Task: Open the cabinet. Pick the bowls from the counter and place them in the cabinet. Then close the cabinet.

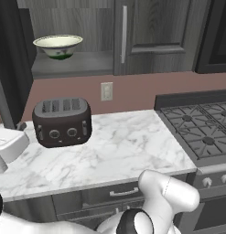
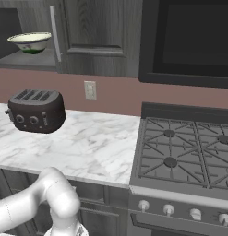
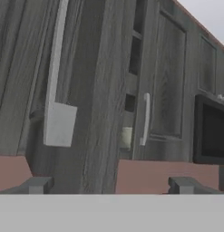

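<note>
**Open-jawed gripper faces swung-out cabinet door**

The gripper [image 3: 109,185], jaws spread and holding nothing, looks up along the open door [image 3: 63,68] of the cabinet [image 1: 155,36]. One bowl [image 1: 58,45] sits on the shelf inside; the counter [image 1: 119,146] carries the toaster [image 1: 61,121]. Closing likely means pushing that upright door across.

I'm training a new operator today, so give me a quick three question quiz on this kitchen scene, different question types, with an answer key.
1. True or false: the small bowl with the green mark sits on the shelf of the cabinet.
2. Which appliance stands on the counter? A) kettle B) toaster C) blender
3. Fill in: to the right of the counter is a black gas ____.

Key:
1. True; the left door is open, the right door is closed.
2. B, the toaster.
3. stove.
</note>
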Available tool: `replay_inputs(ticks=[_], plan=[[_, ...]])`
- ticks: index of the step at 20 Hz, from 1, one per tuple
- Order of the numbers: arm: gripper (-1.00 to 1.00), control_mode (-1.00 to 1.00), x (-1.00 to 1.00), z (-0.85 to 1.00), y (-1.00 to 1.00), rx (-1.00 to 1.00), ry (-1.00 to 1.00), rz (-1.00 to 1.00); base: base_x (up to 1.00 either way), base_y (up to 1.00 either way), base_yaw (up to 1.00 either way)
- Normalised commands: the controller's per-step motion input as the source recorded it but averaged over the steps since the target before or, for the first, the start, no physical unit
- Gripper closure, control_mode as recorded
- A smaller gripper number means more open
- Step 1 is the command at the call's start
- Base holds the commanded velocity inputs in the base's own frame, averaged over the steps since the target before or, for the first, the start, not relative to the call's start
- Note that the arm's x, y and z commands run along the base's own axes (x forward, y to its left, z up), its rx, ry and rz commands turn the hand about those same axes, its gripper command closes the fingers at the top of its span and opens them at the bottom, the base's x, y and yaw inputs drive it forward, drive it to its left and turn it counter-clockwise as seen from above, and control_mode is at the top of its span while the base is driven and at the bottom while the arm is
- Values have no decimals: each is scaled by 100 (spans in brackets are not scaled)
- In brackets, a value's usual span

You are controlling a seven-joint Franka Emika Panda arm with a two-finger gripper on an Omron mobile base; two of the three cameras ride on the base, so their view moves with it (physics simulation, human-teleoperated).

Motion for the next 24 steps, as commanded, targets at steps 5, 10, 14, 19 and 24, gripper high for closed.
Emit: replay_inputs(ticks=[5,10,14,19,24], plan=[[-100,-100,33,-34,-13,0,-15,0,0,0,0],[-100,-100,42,-35,-10,0,-16,0,0,0,0],[-100,-100,32,-10,-27,0,-17,1,0,0,0],[-100,-100,0,22,-39,0,-24,0,0,0,0],[-100,-100,0,20,-53,0,-19,0,0,0,0]])
